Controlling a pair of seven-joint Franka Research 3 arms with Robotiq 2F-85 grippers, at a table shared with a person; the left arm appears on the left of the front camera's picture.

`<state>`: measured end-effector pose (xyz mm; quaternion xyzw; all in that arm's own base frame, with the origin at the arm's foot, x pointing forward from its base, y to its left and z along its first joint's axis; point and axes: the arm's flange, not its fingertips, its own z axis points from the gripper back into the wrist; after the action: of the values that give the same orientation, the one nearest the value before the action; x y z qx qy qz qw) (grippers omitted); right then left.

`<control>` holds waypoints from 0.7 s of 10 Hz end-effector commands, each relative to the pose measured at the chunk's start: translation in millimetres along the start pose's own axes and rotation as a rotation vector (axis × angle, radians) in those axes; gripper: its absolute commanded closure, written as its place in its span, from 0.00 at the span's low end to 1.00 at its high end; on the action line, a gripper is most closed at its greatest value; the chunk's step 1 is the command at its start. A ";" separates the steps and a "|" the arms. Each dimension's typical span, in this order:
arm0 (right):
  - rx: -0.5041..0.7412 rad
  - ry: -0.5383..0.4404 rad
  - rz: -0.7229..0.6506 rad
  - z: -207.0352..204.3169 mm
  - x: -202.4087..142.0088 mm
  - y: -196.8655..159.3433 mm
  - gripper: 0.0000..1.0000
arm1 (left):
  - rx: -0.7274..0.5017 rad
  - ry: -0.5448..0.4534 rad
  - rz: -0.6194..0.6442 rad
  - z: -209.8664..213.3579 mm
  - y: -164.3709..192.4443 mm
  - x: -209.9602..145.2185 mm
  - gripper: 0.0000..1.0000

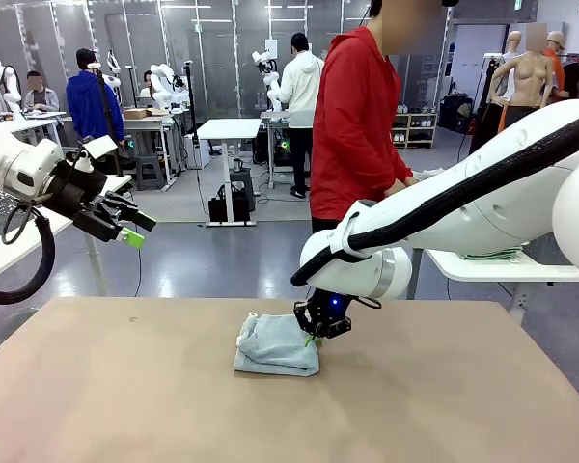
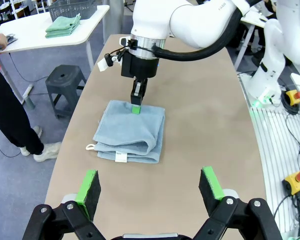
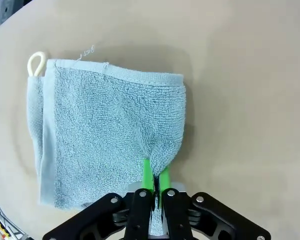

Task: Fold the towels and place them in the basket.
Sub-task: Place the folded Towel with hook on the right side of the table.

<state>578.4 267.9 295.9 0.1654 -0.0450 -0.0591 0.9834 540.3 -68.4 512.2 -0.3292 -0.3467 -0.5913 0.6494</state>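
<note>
A pale blue-grey towel [image 1: 277, 344] lies folded in the middle of the brown table. In the left wrist view the towel [image 2: 130, 132] shows a white tag and a loop at its edges. My right gripper [image 1: 314, 336] points down at the towel's right edge, shut on a pinch of cloth. Up close, the green pads [image 3: 147, 175] squeeze a raised fold of the towel [image 3: 105, 135]. My left gripper [image 1: 135, 231] hangs open and empty above the table's left side, its pads [image 2: 88, 187] wide apart. The dark mesh basket [image 2: 72, 7] stands on a white side table.
A person in a red top [image 1: 357, 116] stands at the far side of the table. Folded green cloths [image 2: 63, 25] lie beside the basket on the white side table [image 2: 30, 30]. A dark stool [image 2: 65, 80] stands on the floor near that table.
</note>
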 end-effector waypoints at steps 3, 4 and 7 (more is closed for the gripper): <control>0.000 0.002 -0.002 -0.7 -0.7 -0.3 1.00 | 0.008 0.002 -0.001 -0.4 0.5 0.5 0.00; 0.000 0.002 -0.002 -0.7 -0.7 -0.3 1.00 | 0.008 0.002 -0.001 -0.4 0.5 0.5 0.00; -0.017 0.000 0.135 28.7 -3.2 -21.5 0.96 | 0.008 0.002 -0.001 -0.4 0.5 0.5 0.00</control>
<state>577.5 261.7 304.0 0.1611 -0.0523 -0.0283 0.9851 540.3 -68.3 512.2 -0.3292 -0.3467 -0.5913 0.6495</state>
